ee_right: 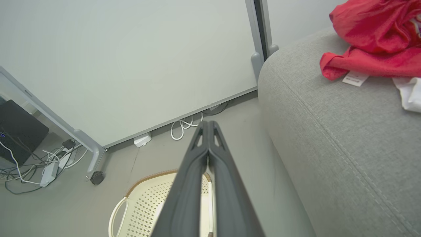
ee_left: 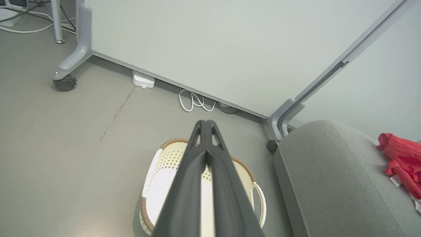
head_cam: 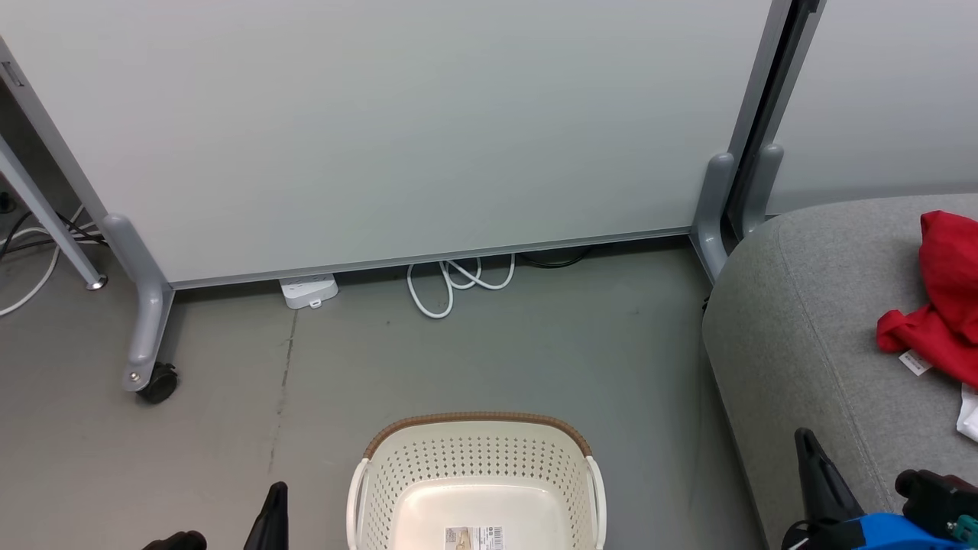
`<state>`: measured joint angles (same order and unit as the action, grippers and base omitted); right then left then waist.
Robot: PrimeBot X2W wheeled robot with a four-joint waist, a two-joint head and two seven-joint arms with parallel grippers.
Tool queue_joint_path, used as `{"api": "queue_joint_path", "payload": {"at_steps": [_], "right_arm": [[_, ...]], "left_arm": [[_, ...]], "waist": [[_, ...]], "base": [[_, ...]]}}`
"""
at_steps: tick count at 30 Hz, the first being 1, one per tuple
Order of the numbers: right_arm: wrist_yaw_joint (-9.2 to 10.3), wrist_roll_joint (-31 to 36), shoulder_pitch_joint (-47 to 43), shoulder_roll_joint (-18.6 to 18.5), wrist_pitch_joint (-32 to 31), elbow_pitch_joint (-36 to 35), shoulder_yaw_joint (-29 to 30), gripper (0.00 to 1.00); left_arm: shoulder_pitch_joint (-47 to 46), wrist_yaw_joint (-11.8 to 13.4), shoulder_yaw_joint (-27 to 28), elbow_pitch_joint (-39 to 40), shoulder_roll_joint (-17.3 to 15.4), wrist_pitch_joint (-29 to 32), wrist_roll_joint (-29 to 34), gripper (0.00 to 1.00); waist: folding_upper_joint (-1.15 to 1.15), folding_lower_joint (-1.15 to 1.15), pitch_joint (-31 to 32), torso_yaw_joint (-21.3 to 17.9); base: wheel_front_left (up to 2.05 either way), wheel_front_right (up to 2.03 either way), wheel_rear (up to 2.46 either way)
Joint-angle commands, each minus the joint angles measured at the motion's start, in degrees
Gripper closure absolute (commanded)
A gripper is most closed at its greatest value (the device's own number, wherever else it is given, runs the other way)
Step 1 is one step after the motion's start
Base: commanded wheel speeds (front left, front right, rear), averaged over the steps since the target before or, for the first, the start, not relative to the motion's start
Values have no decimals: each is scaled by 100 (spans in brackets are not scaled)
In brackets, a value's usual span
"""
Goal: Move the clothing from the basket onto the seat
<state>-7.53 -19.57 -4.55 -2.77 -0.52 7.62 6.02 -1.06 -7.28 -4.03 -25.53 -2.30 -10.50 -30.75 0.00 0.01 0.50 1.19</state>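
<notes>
The cream perforated basket (head_cam: 477,473) with its brown rim stands on the floor at the bottom centre; its inside shows bare plastic and a label sticker (head_cam: 474,537). Red clothing (head_cam: 943,298) lies bunched on the grey seat (head_cam: 802,321) at the right, a white tag (head_cam: 914,362) poking out. My left gripper (ee_left: 206,123) hangs left of the basket (ee_left: 158,184), its fingers pressed together and holding nothing. My right gripper (ee_right: 208,123) is shut too, empty, over the floor between basket (ee_right: 144,204) and seat (ee_right: 329,131), with the clothing (ee_right: 371,36) at upper right.
A pale partition panel (head_cam: 397,130) on wheeled grey feet (head_cam: 149,336) closes off the back. A white power strip (head_cam: 309,291) and looped white cable (head_cam: 451,281) lie under it. More cables (ee_right: 42,161) lie at the left. A white cloth (head_cam: 969,412) rests on the seat's right edge.
</notes>
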Motion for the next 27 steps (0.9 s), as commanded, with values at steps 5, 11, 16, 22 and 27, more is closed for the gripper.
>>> {"api": "queue_joint_path", "payload": {"at_steps": [5,11,16,22,27], "right_arm": [[1,-652,253,-9,-52,-18,14,100],[2,-1243,332,-9,-102,38,17,100],[2,-1707,393,-10,-140,83,20,100],[2,-2229,461,-10,-183,135,25,100],[2,-2643,519,-11,-220,174,28,100]], "left_arm": [[-188,-6,117,190,-31,152,-548,100],[-225,-8,200,279,-36,291,-1052,100],[-250,-10,268,348,-40,398,-1444,100],[-281,-11,344,426,-44,521,-1888,100],[-308,-13,401,488,-47,618,-2238,100]], "waist": [[0,-1,-3,-5],[0,-1,-7,-12],[0,-1,-10,-17],[0,-1,-14,-24],[0,-1,-17,-30]], "base": [[0,0,0],[0,0,0],[0,0,0],[0,0,0],[0,0,0]]}}
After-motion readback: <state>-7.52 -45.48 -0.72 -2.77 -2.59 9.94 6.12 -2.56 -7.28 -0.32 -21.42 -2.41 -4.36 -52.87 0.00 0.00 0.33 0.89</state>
